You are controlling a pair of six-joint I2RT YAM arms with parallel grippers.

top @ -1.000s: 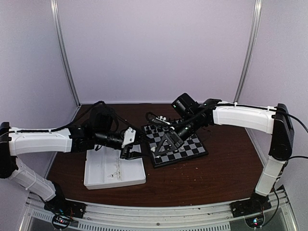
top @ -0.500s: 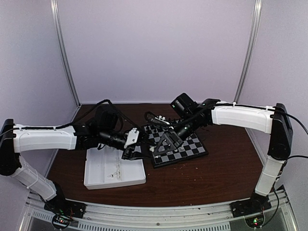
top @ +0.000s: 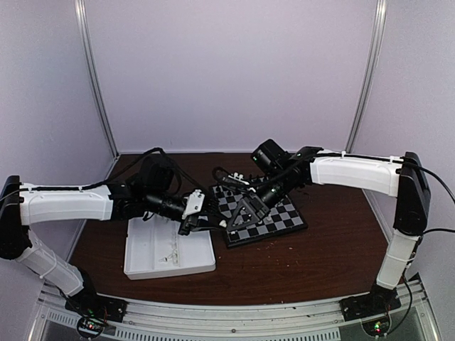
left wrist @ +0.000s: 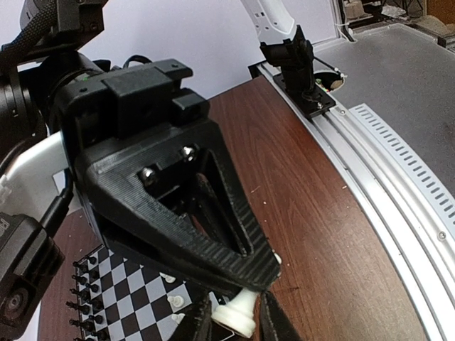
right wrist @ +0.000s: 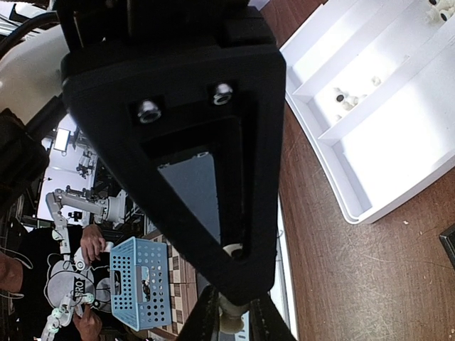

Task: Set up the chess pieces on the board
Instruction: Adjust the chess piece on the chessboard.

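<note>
Piece, location: the white chess piece [left wrist: 238,316] is held off the surface. It sits where the two grippers meet tip to tip, at the 9 o'clock edge of the board [top: 284,217]. The overhead view shows the piece too small to make out.
Piece, axis: in the left wrist view the long axis runs from 7 o'clock to 1 o'clock. The broad end is at 7 o'clock and the narrow end points at the opposing gripper's tip.
Second sighting: the right wrist view shows a pale piece [right wrist: 229,321] between that arm's fingers. Its heading is not readable, and it cannot be told whether this is the same piece.
Board, attitude: it lies flat, right of table centre, turned out of square with the table edge.
Board, occupancy: black chessmen [left wrist: 85,284] stand in rows along one edge. A few white chessmen [left wrist: 173,302] stand on squares nearer the grippers.
Tray: the white compartmented tray [top: 153,268] lies just beside the board at its 8 o'clock. Loose white pieces [right wrist: 346,99] lie in its compartments.
Surface: a dark brown wood-grain table [top: 320,263], with a metal rail [top: 227,316] along its 6 o'clock edge.
Room: pale lilac walls [top: 227,71] enclose three sides, with metal posts [top: 96,85] in the far corners.
Left gripper [left wrist: 233,328]: the jaws are drawn in narrow and still closing on the white chess piece, one finger on each side.
Right gripper [right wrist: 232,325]: the jaws are nearly together and clamped on the pale piece.
</note>
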